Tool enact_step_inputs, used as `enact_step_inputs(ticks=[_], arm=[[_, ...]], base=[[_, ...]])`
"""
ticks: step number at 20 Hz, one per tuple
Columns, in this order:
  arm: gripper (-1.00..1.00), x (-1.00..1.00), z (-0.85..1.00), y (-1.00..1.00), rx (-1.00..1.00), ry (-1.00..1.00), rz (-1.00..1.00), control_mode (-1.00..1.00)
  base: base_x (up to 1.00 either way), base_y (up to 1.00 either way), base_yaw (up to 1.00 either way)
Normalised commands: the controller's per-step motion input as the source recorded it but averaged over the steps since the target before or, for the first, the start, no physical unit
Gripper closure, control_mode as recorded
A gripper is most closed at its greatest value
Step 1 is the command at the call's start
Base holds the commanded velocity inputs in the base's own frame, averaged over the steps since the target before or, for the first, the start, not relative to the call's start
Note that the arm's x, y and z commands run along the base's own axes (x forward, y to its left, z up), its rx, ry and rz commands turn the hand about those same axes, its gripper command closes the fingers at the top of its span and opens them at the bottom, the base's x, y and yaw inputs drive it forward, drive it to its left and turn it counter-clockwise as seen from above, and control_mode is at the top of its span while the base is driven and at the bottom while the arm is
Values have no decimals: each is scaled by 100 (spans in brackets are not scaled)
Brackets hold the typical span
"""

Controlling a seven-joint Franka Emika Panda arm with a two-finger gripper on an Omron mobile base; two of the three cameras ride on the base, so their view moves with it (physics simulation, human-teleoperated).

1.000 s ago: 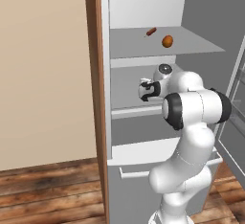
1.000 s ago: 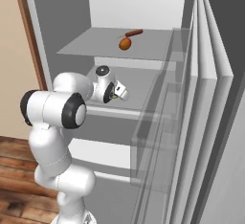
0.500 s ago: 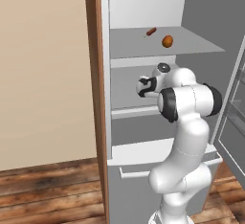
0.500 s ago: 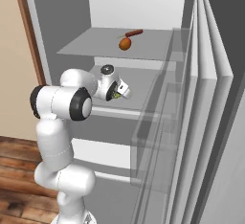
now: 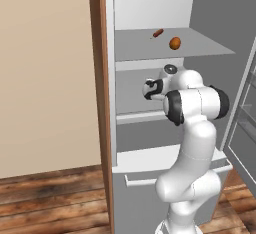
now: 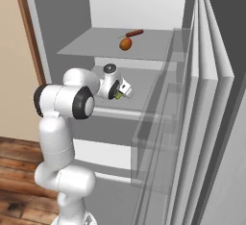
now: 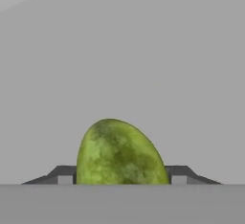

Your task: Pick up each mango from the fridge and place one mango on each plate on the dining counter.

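The jaws are drawn in against both sides of the yellow-green mango [image 7: 119, 153], which sits squarely between the two dark fingertips [image 7: 62, 174] and bulges past them. The gripper [image 6: 120, 90] reaches into the fridge [image 5: 150, 8] just above its middle shelf [image 6: 141, 92], and a sliver of green shows at its tip there. Above the jaws, on the upper shelf [image 5: 150, 45], lies the orange-red mango [image 5: 175, 43], with a thin reddish-brown sausage [image 5: 157, 33] just beyond it, apart.
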Motion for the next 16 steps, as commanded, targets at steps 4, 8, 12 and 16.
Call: enact_step_inputs(ticks=[4, 8, 12, 16], arm=[[100, -42, -24, 1, -1, -9, 0, -100], [100, -87, -2, 0, 0, -30, -4, -100], [100, -100, 7, 0, 0, -33, -9, -100], [100, -80, 55, -1, 0, -17, -5, -100]], base=[[0, 0, 0], [0, 0, 0], [0, 0, 0], [0, 0, 0]])
